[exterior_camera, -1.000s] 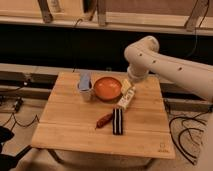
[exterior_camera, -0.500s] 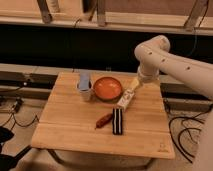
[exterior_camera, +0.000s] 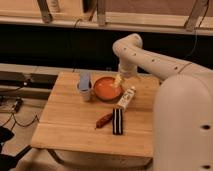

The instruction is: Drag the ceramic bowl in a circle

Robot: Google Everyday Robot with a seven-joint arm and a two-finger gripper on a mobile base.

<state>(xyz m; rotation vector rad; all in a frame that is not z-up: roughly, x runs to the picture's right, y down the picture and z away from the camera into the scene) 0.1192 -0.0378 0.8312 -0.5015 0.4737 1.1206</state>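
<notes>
The ceramic bowl [exterior_camera: 106,89], round and shallow with a glossy orange-red inside, sits at the back middle of the wooden table [exterior_camera: 70,130]. My gripper [exterior_camera: 119,80] hangs from the white arm [exterior_camera: 150,60] and overlaps the bowl's right rim in view. I cannot tell whether it touches the rim. The pale grey-blue cup [exterior_camera: 85,86] stands right next to the bowl on its left.
A white bottle [exterior_camera: 126,97] lies just right of the bowl. A dark flat packet [exterior_camera: 117,121] and a red-brown item [exterior_camera: 104,120] lie in front of it. The arm's large white body [exterior_camera: 185,125] fills the right side. Cables run on the floor at left.
The gripper has moved left and down from beside the white bottle to where it overlaps the bowl's right rim in view. The arm now looms larger on the right. The bowl and the cup have not moved on the table.
</notes>
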